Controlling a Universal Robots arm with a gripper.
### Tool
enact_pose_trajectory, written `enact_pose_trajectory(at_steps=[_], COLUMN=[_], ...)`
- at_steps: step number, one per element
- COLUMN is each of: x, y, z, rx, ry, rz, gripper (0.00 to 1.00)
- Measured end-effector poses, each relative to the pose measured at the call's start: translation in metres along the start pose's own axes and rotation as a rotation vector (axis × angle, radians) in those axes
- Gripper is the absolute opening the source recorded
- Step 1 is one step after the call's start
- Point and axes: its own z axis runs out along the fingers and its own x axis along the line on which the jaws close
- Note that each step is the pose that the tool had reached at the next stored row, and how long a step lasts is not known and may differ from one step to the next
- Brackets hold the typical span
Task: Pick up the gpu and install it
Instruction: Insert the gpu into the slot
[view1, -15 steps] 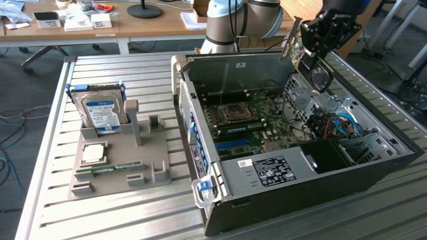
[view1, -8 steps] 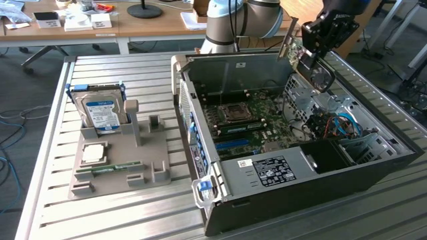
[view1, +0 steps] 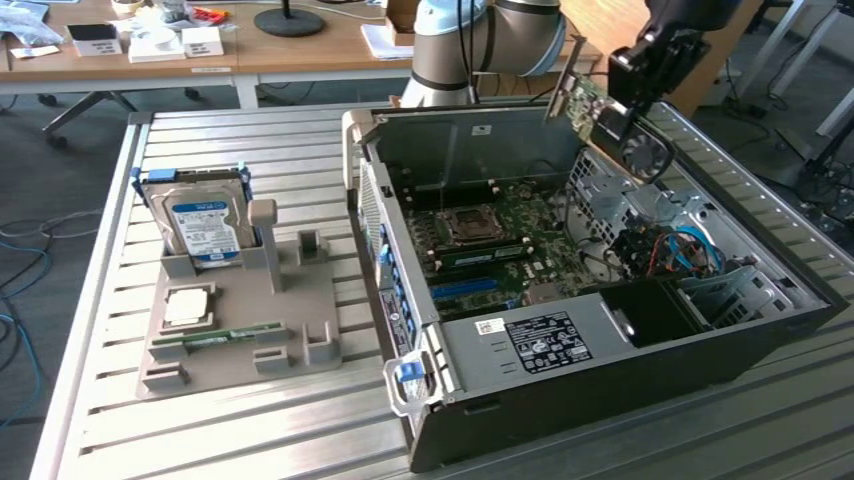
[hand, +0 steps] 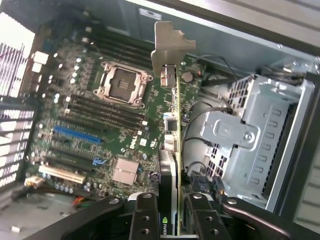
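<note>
The gpu (view1: 603, 118), a green card with a black round fan and a silver end bracket, hangs in the air over the open computer case (view1: 747, 330), above the case's far right part. My gripper (view1: 657, 62) is shut on the card's upper end. In the wrist view the gpu (hand: 173, 125) appears edge-on, bracket end pointing away, clamped between my two black fingers (hand: 144, 217); my gripper (hand: 172, 222) is over the motherboard (hand: 100, 125). The card is clear of the motherboard (view1: 487, 240) and touches no slot.
A silver drive cage (hand: 250, 135) and cables lie beside the card's path. On the exterior view's left a grey holder tray (view1: 227, 340) carries a hard drive (view1: 200, 220), a RAM stick (view1: 220, 338) and a CPU (view1: 187, 305). A power supply (view1: 541, 345) fills the case's near end.
</note>
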Motion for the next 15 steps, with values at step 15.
enact_pose_trajectory(at_steps=[15], x=[0.0], y=[0.0], z=[0.0005], rx=[-0.0047], ry=[0.0122], rz=[-0.258], gripper=[0.27])
